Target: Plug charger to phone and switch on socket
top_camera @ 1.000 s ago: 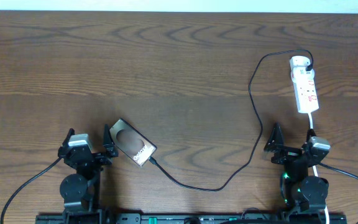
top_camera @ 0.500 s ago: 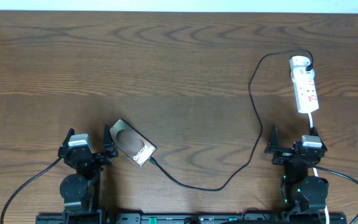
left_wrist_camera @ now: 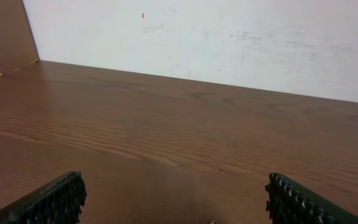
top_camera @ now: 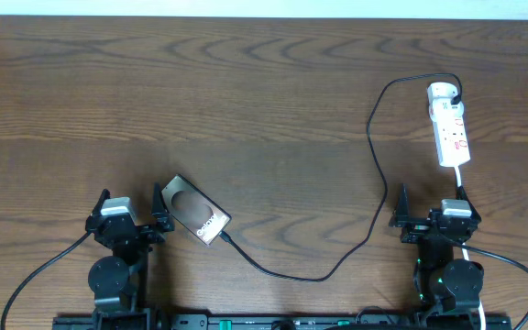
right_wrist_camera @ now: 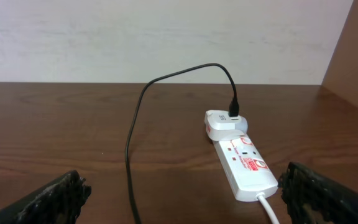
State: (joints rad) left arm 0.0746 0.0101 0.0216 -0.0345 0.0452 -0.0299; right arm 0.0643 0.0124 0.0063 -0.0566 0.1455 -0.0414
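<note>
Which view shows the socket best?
The right wrist view: the socket lies close ahead, red markings and plugged white adapter visible. Overhead shows it small, far right. The left wrist view misses it.

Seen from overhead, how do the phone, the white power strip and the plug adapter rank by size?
Largest: phone and power strip, near alike, so unranked.
Smallest: plug adapter.

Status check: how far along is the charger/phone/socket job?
Looks done: the charger is plugged into the socket, and its tip meets the phone edge, apparently inserted. In hand: nothing; left claw and right claw are open and empty. Remaining: switching the socket on; its state is unreadable here.
</note>
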